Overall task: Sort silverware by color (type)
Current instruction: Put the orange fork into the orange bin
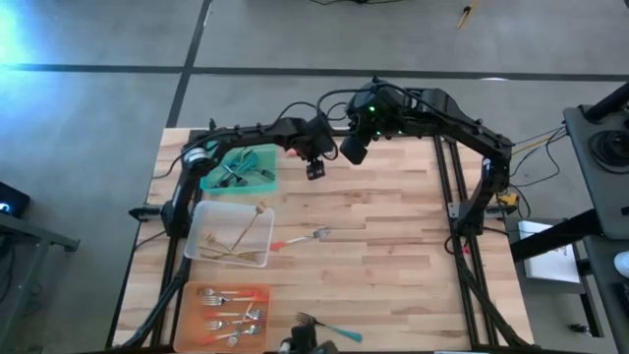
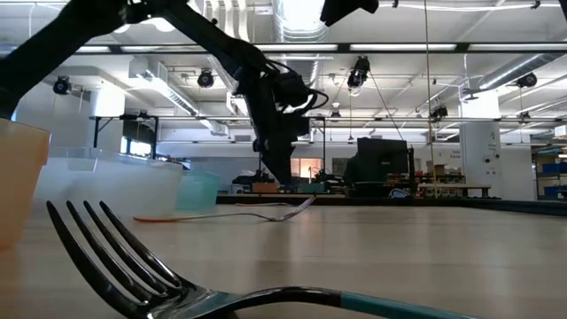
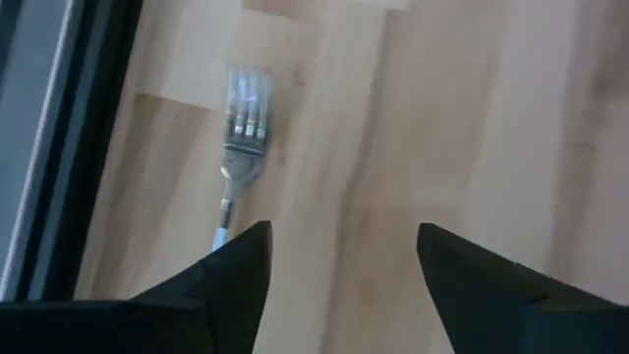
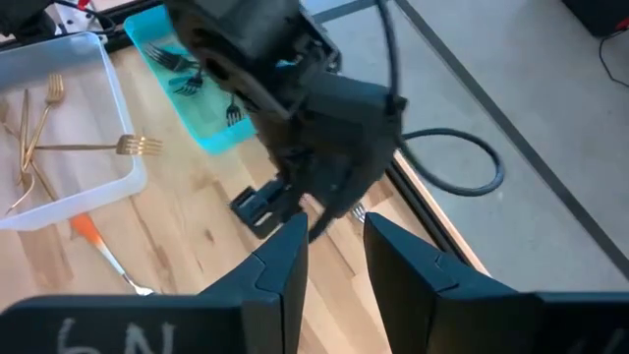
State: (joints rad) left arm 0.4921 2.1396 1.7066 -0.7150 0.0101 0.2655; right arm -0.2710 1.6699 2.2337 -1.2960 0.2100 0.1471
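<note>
My left gripper [image 1: 314, 169] [image 3: 344, 231] is open and hovers near the table's far edge, pointing down. Just beyond its fingers a fork [image 3: 241, 128] with metal tines and a red handle lies flat on the wood, untouched. My right gripper [image 1: 352, 149] [image 4: 334, 231] hangs just behind the left one, empty, with a narrow gap between its fingers. A red-handled fork [image 1: 300, 239] [image 2: 266, 213] lies flat mid-table. A teal-handled fork [image 1: 329, 327] [image 2: 177, 283] lies at the near edge.
A green tray [image 1: 257, 180] with teal forks sits at the far left. A clear tray [image 1: 201, 221] with gold forks is nearer, then an orange tray [image 1: 197, 295] with red-handled forks. Bare wood stretches to the right. The two arms are close together.
</note>
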